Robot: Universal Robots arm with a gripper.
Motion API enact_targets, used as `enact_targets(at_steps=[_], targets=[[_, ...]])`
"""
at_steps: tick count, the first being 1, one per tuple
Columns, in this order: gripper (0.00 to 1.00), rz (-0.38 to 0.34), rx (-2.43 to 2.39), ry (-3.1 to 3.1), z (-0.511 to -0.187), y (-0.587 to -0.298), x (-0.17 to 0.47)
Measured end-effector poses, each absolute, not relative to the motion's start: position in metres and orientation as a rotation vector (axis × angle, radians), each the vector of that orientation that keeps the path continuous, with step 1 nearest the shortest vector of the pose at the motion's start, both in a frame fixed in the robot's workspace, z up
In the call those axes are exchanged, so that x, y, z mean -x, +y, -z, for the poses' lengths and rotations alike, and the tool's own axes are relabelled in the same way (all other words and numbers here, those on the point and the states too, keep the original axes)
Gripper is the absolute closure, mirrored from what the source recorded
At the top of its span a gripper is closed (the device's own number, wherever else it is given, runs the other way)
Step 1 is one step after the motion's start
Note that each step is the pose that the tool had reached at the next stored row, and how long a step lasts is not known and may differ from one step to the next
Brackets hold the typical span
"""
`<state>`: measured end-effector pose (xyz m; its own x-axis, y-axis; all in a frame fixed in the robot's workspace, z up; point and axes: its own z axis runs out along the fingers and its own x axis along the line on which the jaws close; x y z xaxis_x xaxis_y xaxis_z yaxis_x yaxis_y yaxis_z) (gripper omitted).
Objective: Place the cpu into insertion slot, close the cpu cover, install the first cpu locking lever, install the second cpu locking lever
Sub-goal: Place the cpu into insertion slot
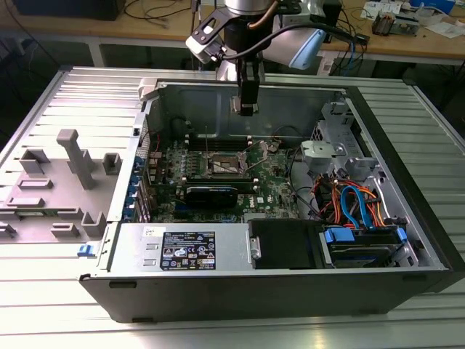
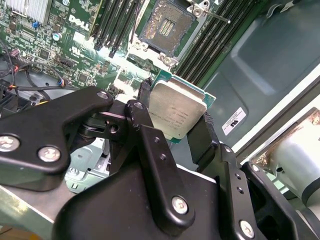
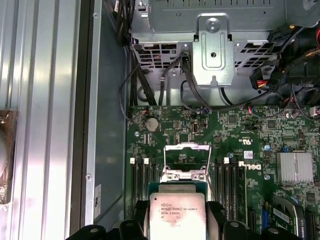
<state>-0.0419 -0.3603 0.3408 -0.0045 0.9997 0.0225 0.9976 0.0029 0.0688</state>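
Firstly, cpu [image 2: 176,111]: one, was clamped in the gripper [image 1: 247,109].
Insertion slot [image 2: 166,25]: one, was seen uncovered.
Surface: ribbed metal table [image 1: 407,320].
Room: wooden benches [image 1: 87,30] behind.

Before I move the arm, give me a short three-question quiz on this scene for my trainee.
1. Multiple choice: the black two-finger gripper is shut on A) the small flat square silver-grey cpu, B) a blue cable, C) nothing.
2. True or false: the square dark insertion slot with the silvery rim already holds a chip.
3. Fill in: the thin square silvery cpu cover frame stands ___ (open or shut).
Key: 1 A; 2 false; 3 open.
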Motion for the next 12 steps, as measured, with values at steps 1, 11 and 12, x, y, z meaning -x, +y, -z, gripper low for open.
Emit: enact_targets(at_steps=[1,11,12], targets=[[0.46,-0.1,-2.193,2.201,-0.3407,-0.3603,0.0425],[0.46,-0.097,-2.201,2.196,-0.3348,-0.3603,0.0459],[0.46,-0.097,-2.202,2.195,-0.3346,-0.3603,0.0459]])
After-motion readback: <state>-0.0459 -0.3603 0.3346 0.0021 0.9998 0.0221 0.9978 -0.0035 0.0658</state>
